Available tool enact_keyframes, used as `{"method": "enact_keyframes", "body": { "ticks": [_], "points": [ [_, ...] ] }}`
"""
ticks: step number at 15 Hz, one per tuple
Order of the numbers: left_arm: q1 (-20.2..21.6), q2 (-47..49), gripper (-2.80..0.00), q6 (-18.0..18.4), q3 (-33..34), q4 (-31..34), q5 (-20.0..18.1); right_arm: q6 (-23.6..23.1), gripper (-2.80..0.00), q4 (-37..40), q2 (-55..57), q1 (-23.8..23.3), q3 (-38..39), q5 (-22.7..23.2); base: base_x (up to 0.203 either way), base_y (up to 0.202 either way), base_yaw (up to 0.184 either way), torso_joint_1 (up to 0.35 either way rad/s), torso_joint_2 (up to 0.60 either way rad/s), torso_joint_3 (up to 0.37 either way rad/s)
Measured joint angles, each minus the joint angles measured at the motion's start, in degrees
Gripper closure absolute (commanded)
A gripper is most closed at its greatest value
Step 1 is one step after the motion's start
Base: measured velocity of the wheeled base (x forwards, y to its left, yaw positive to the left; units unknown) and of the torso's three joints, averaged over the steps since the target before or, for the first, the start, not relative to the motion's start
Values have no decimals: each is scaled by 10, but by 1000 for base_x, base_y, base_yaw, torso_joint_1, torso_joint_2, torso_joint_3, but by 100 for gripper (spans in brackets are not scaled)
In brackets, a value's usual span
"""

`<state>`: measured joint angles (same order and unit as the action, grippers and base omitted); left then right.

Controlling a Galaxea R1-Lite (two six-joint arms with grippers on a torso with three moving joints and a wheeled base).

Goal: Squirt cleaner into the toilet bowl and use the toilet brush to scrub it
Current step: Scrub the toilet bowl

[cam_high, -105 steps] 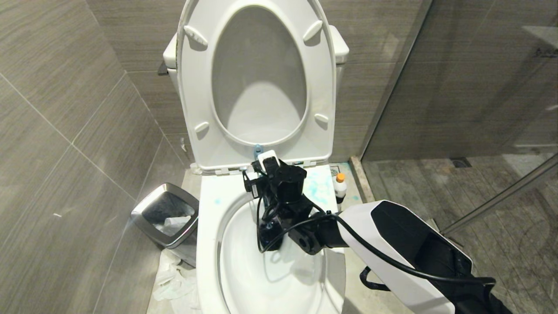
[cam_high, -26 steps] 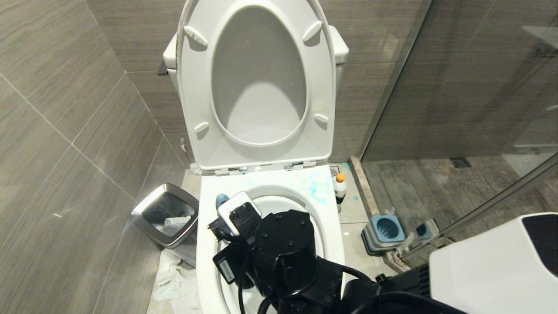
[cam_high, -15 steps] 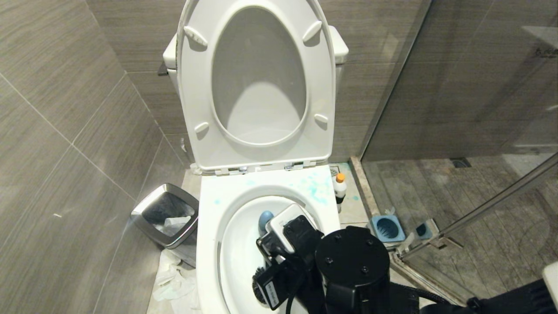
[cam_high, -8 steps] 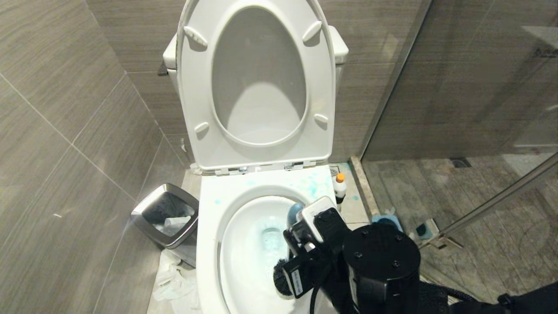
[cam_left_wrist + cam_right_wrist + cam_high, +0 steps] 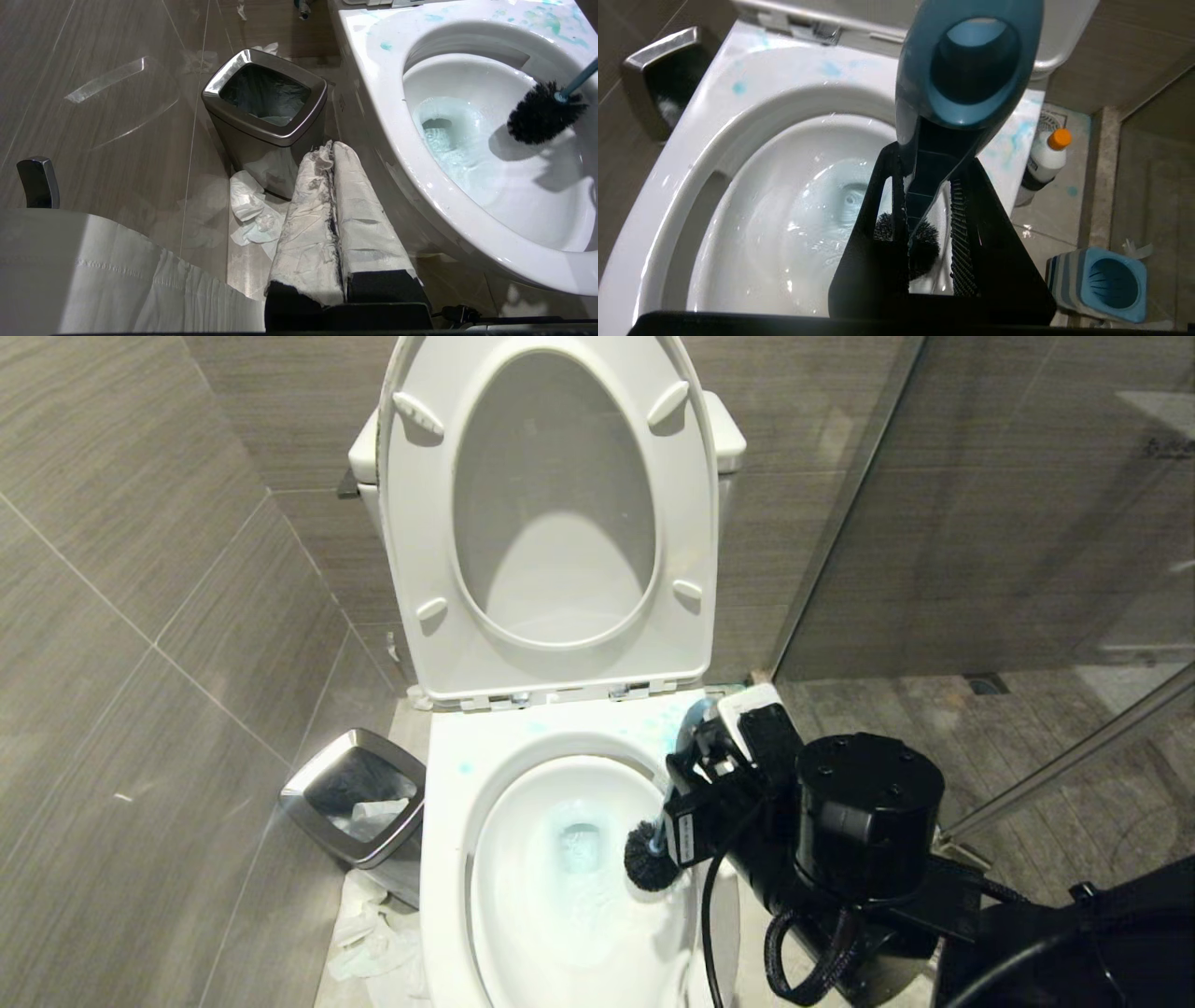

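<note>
At the lower right of the head view, the right gripper (image 5: pixel 695 775) pinches the toilet brush (image 5: pixel 651 857) by its handle.
The black bristle head hangs inside the toilet bowl (image 5: pixel 448 859), by its right inner wall near the teal water. The cleaner (image 5: pixel 1043 163) stands on the floor right of the bowl. The left gripper (image 5: pixel 332 186) points toward the waste bin (image 5: pixel 266 116) from well short of it, fingers pressed together.

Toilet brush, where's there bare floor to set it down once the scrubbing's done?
Bare tile lies between the cleaner and the square brush holder, right of the toilet bowl. Left is crowded: the waste bin and crumpled paper. The right end effector grips the toilet brush.
</note>
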<state>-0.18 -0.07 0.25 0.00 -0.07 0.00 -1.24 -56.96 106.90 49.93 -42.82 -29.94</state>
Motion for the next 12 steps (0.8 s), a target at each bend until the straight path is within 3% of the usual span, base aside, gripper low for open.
{"method": "enact_keyframes", "body": {
  "ticks": [6, 12],
  "points": [
    [0, 0, 0, 0, 0, 0, 0, -12, 0, -18, 57, -40, -92, 11, 0, 0, 0, 0, 0, 0],
    [0, 0, 0, 0, 0, 0, 0, -38, 0, -5, 146, -45, -230, 34, 0, 0, 0, 0, 0, 0]
  ]
}}
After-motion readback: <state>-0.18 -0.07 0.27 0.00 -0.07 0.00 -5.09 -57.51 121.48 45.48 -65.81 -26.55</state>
